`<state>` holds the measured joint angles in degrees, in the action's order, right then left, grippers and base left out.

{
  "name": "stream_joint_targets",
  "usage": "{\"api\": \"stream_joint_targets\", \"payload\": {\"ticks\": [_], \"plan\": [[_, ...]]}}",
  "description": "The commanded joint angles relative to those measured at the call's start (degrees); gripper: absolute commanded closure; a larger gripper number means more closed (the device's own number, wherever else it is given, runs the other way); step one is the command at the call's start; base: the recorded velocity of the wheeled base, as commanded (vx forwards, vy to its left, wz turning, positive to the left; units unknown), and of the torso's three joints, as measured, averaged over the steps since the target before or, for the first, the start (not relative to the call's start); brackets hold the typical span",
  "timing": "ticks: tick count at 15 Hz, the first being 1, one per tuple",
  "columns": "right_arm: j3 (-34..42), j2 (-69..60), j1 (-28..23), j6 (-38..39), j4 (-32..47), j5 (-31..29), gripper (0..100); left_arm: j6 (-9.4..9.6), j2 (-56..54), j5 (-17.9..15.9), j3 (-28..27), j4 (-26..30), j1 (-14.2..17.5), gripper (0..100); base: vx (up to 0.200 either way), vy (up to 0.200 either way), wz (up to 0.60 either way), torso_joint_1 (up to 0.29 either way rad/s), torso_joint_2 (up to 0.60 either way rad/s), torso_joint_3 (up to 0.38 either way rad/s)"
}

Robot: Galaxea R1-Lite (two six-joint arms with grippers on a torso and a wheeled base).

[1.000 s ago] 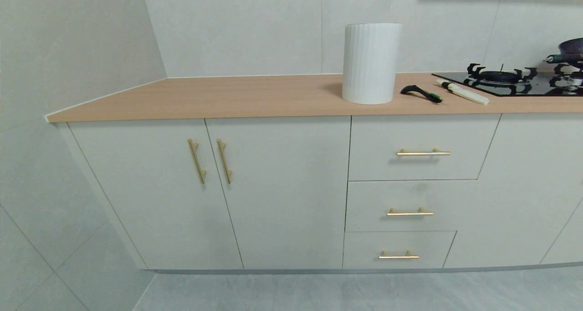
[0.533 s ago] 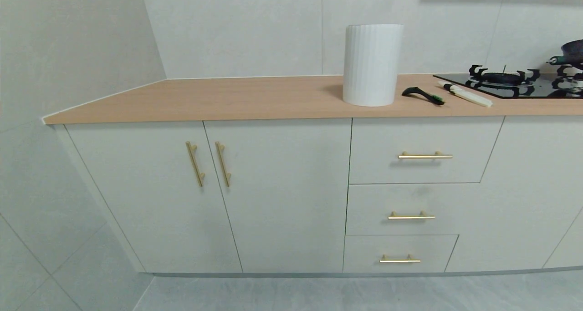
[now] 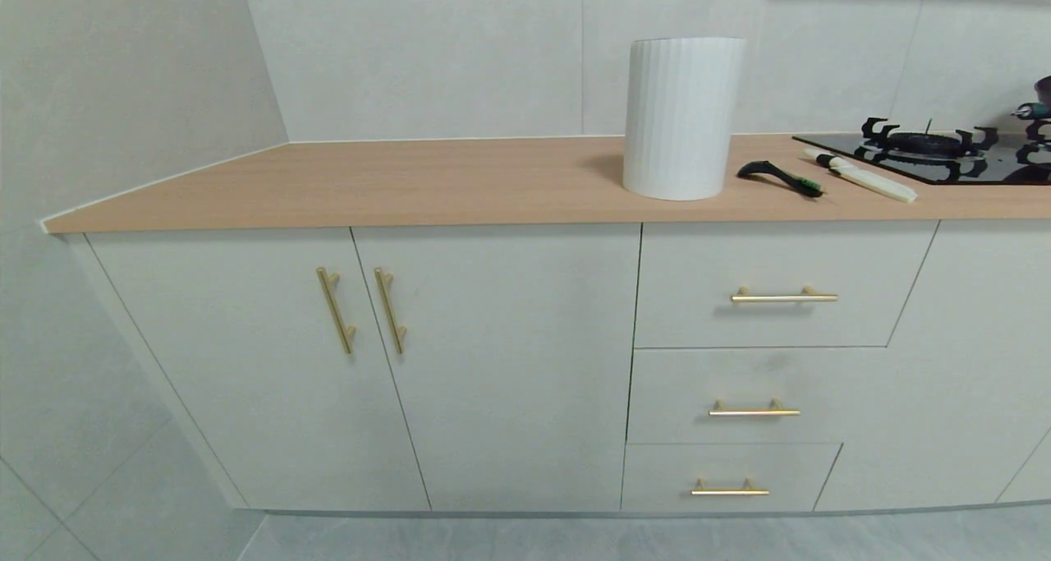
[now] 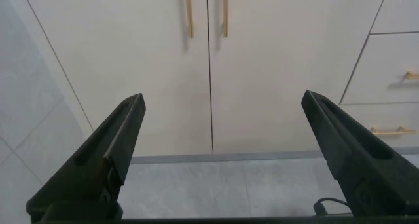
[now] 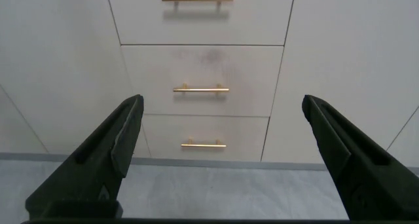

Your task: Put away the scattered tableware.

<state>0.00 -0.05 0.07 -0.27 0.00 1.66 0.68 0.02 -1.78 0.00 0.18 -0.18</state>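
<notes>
Wood-toned counter (image 3: 410,183) shows you, left to right, a white ribbed canister (image 3: 680,117) standing upright, a black-handled tool (image 3: 780,177) lying just beside it, a cream utensil (image 3: 870,181), then the stove (image 3: 928,154). Your left gripper (image 4: 222,101) is spread wide, holding nothing, facing the cupboard doors (image 4: 262,67). Your right gripper (image 5: 221,103), equally wide and bare, faces the drawers (image 5: 203,73).

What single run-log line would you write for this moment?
left gripper: open, facing cabinet doors | right gripper: open, facing drawers | black peeler, cream utensil: on counter right of white container
</notes>
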Motion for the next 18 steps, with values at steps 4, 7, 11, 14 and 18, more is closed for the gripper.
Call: {"api": "stream_joint_targets", "payload": {"ticks": [4,7,11,14,18], "plan": [[0.0,0.05,0.01,-1.49,-0.09,0.19,0,0.02,-0.02,0.02,0.0,-0.01,0.01,0,0.0,0.0,0.0,0.0,0.0,0.0],[-8.7,5.23,1.42,1.15,0.09,4.05,0,0.02,-0.02,0.02,0.0,-0.01,0.01,0,0.0,0.0,0.0,0.0,0.0,0.0],[-17.58,32.48,5.38,2.29,0.0,6.96,0,0.02,-0.02,0.02,0.0,-0.01,0.01,0,0.0,0.0,0.0,0.0,0.0,0.0],[-23.64,53.22,5.55,2.11,-0.79,7.22,0,0.02,-0.02,0.02,0.0,-0.01,0.01,0,0.0,0.0,0.0,0.0,0.0,0.0],[-29.18,84.16,5.38,2.29,-14.41,6.87,0,0.02,-0.02,0.02,0.0,-0.01,0.01,0,0.0,0.0,0.0,0.0,0.0,0.0]]}}
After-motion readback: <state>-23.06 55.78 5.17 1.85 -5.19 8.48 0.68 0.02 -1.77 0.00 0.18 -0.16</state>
